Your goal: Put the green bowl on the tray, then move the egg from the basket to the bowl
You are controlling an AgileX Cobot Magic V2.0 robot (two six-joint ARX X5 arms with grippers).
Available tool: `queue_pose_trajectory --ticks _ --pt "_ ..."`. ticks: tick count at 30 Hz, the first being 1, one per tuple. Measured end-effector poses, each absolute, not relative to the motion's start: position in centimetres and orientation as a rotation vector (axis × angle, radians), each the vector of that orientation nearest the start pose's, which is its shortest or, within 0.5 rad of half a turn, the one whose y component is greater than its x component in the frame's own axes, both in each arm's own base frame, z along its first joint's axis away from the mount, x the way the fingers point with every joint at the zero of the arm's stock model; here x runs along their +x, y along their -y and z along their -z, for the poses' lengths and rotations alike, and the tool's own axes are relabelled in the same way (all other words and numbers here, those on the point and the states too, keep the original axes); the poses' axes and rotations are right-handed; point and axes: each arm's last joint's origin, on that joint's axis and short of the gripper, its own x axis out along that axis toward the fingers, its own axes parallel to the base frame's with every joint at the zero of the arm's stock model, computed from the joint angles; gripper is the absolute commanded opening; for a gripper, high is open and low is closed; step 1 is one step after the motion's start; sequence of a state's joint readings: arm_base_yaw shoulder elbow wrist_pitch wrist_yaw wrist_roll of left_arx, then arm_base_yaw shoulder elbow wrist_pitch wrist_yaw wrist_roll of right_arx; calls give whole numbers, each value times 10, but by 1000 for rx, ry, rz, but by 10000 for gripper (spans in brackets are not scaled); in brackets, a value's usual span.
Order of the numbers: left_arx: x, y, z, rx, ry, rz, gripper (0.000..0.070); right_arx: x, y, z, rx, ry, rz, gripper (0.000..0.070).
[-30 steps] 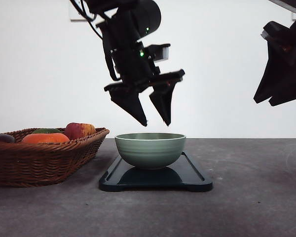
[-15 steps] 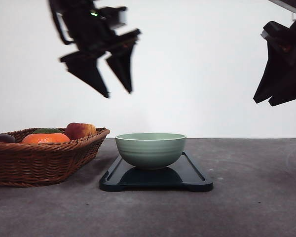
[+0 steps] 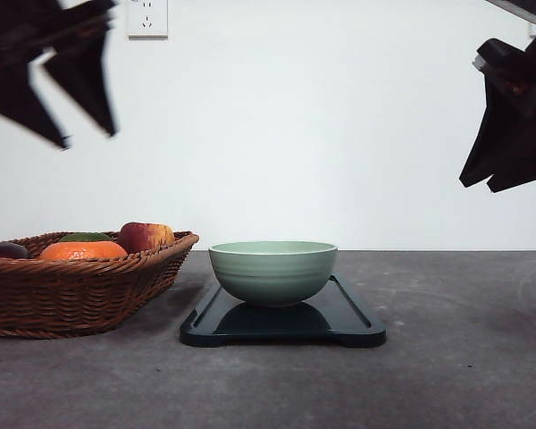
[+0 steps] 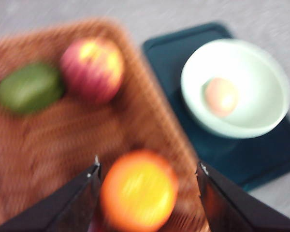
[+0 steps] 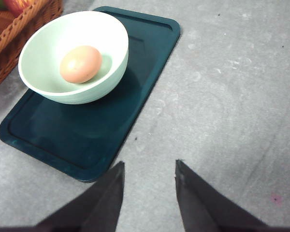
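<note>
Counter: the grey stone-textured counter [image 3: 447, 375] carries everything I see.
Basket: wide brown woven wicker basket [image 3: 80, 290], left of the tray, holding spare fruit.
Tray: flat dark teal rectangular tray [image 5: 135, 92], the bowl's base.
Bowl: pale sage-green round ceramic bowl [image 3: 272, 271] sits on the tray.
Left gripper [image 4: 147, 169]: open, empty, high over the basket.
Right gripper [image 5: 149, 169]: open, empty, parked aside.
Egg: small reddish-brown oval egg [image 5: 80, 64] rests inside the bowl; I judge both steps done.

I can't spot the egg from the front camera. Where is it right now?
The egg lies inside the green bowl, which sits on the tray just right of the basket; the right wrist view shows it clearly.
</note>
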State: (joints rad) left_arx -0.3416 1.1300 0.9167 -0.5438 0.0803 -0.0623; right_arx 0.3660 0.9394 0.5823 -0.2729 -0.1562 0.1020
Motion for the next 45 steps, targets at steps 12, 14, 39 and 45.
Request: queue_pose_trajectory --ticks 12,14,39,45 --pt "162 48 -244 -74 -788 277 391 178 -73 -230 30 -658 -472 197" --pt "162 48 -244 -79 -790 275 391 178 -73 -230 30 -661 -472 197" --pt "159 47 -245 -71 -781 272 21 178 -73 -230 29 -665 -471 9" --pt "145 31 -253 -52 -639 234 21 178 -73 -230 29 -665 -471 9"
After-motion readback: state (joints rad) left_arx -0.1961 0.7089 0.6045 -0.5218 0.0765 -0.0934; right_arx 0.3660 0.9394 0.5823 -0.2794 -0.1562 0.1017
